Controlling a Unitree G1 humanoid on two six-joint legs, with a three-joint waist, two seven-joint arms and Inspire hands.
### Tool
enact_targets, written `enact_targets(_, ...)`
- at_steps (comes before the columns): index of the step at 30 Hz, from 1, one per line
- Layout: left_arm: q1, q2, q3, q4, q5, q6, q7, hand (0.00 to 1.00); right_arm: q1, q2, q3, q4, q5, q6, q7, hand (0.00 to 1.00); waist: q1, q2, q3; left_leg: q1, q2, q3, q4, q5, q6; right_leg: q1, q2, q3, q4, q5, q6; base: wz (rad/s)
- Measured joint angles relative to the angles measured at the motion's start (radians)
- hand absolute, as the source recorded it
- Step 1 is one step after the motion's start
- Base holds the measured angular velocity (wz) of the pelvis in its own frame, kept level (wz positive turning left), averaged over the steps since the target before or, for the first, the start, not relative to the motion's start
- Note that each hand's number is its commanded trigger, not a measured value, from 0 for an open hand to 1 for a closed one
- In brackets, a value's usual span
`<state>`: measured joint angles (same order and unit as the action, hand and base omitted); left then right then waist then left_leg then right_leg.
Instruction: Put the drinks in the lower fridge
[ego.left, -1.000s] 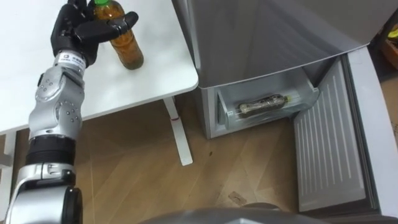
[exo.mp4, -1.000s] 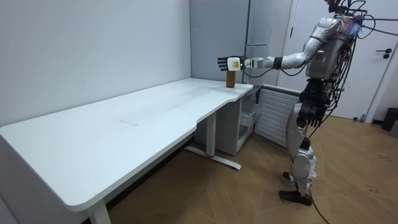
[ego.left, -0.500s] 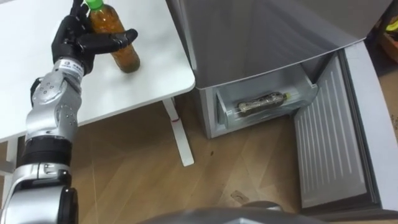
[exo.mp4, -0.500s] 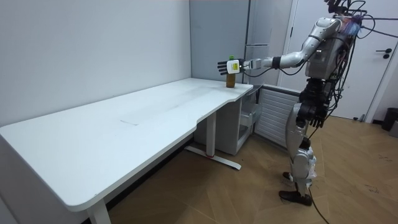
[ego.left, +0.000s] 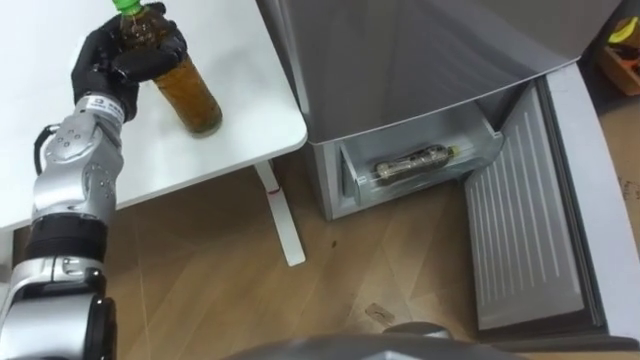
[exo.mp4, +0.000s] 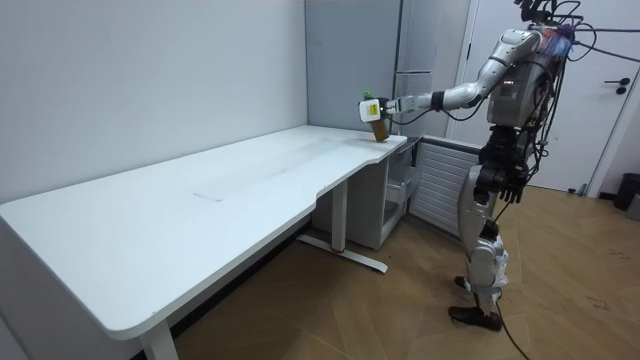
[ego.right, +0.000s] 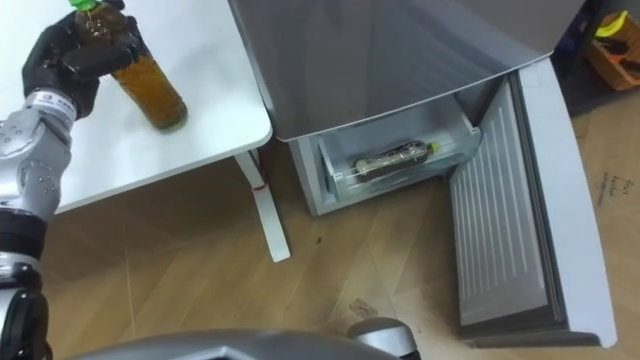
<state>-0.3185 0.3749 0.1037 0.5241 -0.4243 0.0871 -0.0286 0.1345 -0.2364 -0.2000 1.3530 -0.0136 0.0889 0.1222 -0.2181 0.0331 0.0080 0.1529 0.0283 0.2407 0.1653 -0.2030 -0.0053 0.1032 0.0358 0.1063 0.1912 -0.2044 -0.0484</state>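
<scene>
A bottle of brown drink (ego.left: 192, 96) with a green cap stands tilted near the corner of the white table (ego.left: 245, 60). My left hand (ego.left: 125, 55) is shut on its upper part, fingers curled round the neck and shoulder. In the room view the left hand (exo.mp4: 368, 108) reaches out over the table's far corner with the bottle (exo.mp4: 379, 129) under it. A second bottle (ego.left: 410, 162) lies on its side in the lower fridge drawer (ego.left: 470, 150), which stands pulled out. My right hand (exo.mp4: 510, 188) hangs by my hip, holding nothing.
The grey fridge (ego.left: 400, 50) stands right of the table. Its lower door (ego.left: 520, 230) is swung open to the right over the wooden floor. The table's white leg (ego.left: 280, 215) stands between table and fridge. I stand in front of the fridge.
My left hand went from open beside the bottle to curled round its top, and the bottle now leans. The view has shifted slightly.
</scene>
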Motion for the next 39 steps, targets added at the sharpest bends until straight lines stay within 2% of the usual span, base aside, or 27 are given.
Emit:
enact_targets(7, 0.0, 0.0, -0.011, 0.0, 0.004, 0.0, 0.017, 1.0, 0.0, 0.0, 0.0, -0.001, 0.0, 0.001, 0.001, 0.0, -0.001, -0.003, 0.0016, -0.002, 0.003, 0.0, 0.0, -0.001, -0.001, -0.008, -0.001, 0.003, 0.014, 0.0, 0.0, -0.01)
enact_targets(12, 0.0, -0.001, -0.033, 0.002, 0.003, 0.0, 0.015, 1.0, -0.001, 0.001, 0.002, -0.001, 0.0, 0.002, 0.002, 0.0, -0.001, 0.0, 0.0017, -0.002, 0.012, 0.0, 0.007, -0.014, -0.008, -0.007, 0.008, 0.003, 0.014, 0.003, -0.001, 0.0)
enact_targets(19, 0.0, -0.001, -0.033, 0.002, 0.002, 0.0, 0.016, 1.0, -0.026, 0.002, 0.004, 0.006, 0.001, 0.008, -0.001, 0.0, 0.0, 0.004, -0.0005, -0.003, 0.012, -0.002, 0.018, -0.014, -0.008, -0.008, 0.01, -0.002, 0.011, 0.004, 0.0, 0.0)
enact_targets(25, 0.0, -0.016, -0.032, -0.014, 0.003, 0.0, 0.022, 1.0, -0.039, 0.003, 0.029, -0.005, 0.001, 0.011, 0.001, 0.0, 0.008, 0.01, -0.0041, -0.014, 0.012, -0.009, 0.02, -0.014, -0.008, -0.016, 0.008, -0.017, 0.014, 0.005, -0.001, 0.04)
enact_targets(28, 0.0, -0.033, -0.032, -0.035, 0.003, 0.0, 0.032, 1.0, -0.043, 0.003, 0.045, -0.012, 0.0, 0.009, -0.001, 0.0, 0.008, 0.01, -0.0042, -0.019, 0.012, -0.019, 0.019, -0.014, -0.008, -0.017, 0.007, -0.029, 0.013, 0.005, -0.001, 0.11)
enact_targets(30, 0.0, -0.048, -0.032, -0.05, 0.006, 0.0, 0.042, 1.0, -0.045, 0.005, 0.061, -0.03, -0.001, 0.01, -0.001, 0.0, 0.023, 0.01, -0.0044, -0.02, 0.012, -0.02, 0.018, -0.014, -0.008, -0.018, 0.007, -0.029, 0.013, 0.005, -0.001, 0.0)
enact_targets(34, 0.001, -0.055, -0.033, -0.095, 0.026, 0.0, 0.038, 1.0, -0.056, 0.006, 0.063, -0.046, 0.006, 0.008, -0.003, 0.0, 0.039, 0.01, -0.0045, -0.025, 0.01, -0.027, 0.016, -0.014, -0.008, -0.018, 0.007, -0.036, 0.012, 0.005, -0.001, 0.04)
enact_targets(36, 0.003, -0.055, -0.033, -0.129, 0.023, 0.0, 0.033, 1.0, -0.056, 0.008, 0.063, -0.066, 0.03, 0.007, -0.004, 0.0, 0.061, 0.01, -0.0044, -0.025, 0.011, -0.027, 0.016, -0.014, -0.008, -0.018, 0.007, -0.034, 0.012, 0.005, -0.001, -0.02)
enact_targets(39, 0.008, -0.059, -0.028, -0.213, 0.006, 0.0, 0.018, 1.0, -0.063, 0.026, 0.063, -0.094, 0.111, -0.014, -0.004, 0.0, 0.092, 0.008, -0.0046, -0.026, 0.011, -0.035, 0.017, -0.014, -0.008, -0.017, 0.006, -0.044, 0.009, 0.005, -0.001, 0.08)
